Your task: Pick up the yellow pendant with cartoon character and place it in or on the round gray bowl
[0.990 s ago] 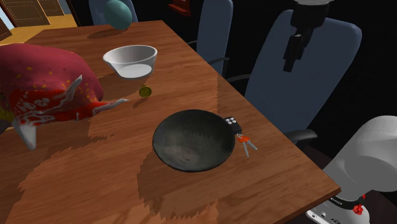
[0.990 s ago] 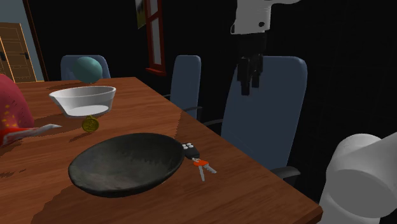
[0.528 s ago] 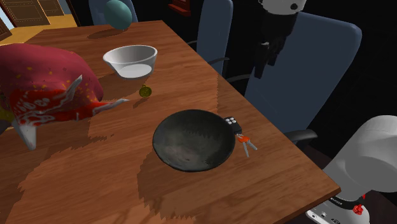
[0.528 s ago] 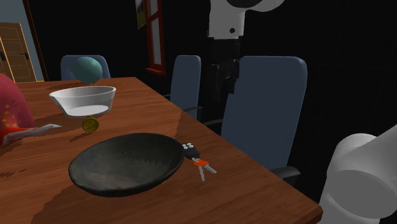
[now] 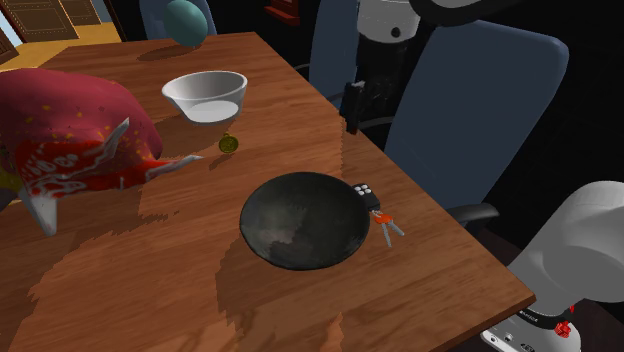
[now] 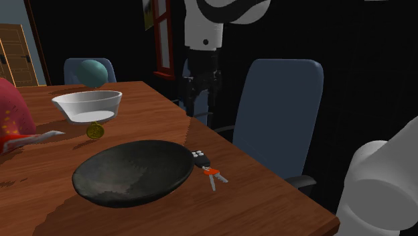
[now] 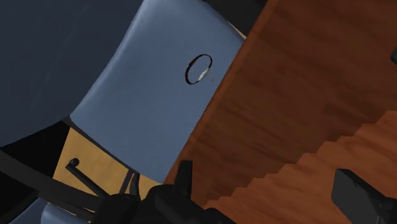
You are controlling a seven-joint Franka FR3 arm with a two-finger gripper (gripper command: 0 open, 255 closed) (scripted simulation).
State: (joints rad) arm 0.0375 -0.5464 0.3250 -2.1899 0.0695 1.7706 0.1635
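Observation:
The small yellow round pendant (image 5: 229, 143) (image 6: 95, 131) lies on the wooden table (image 5: 120, 290), just in front of a white bowl (image 5: 204, 96) (image 6: 88, 105). The round dark gray bowl (image 5: 305, 218) (image 6: 134, 172) sits nearer the stand, with nothing in it. My black gripper (image 5: 353, 116) (image 6: 200, 106) (image 7: 267, 198) hangs open over the table's far edge, between the two blue chairs. It is well above the tabletop and away from both pendant and bowl. Nothing is between its fingers.
A black key fob with orange-tagged keys (image 5: 378, 212) (image 6: 209, 167) lies beside the gray bowl. A big red plush toy (image 5: 70, 140) covers the shoulder view's left side. A teal globe (image 5: 186, 20) stands at the far end. Blue chairs (image 5: 470, 100) (image 6: 278, 114) line the edge.
The arm has swung toward the shoulder view's left and come down, carrying the gripper from in front of the near chair's back to the table's edge. Objects on the table stay put.

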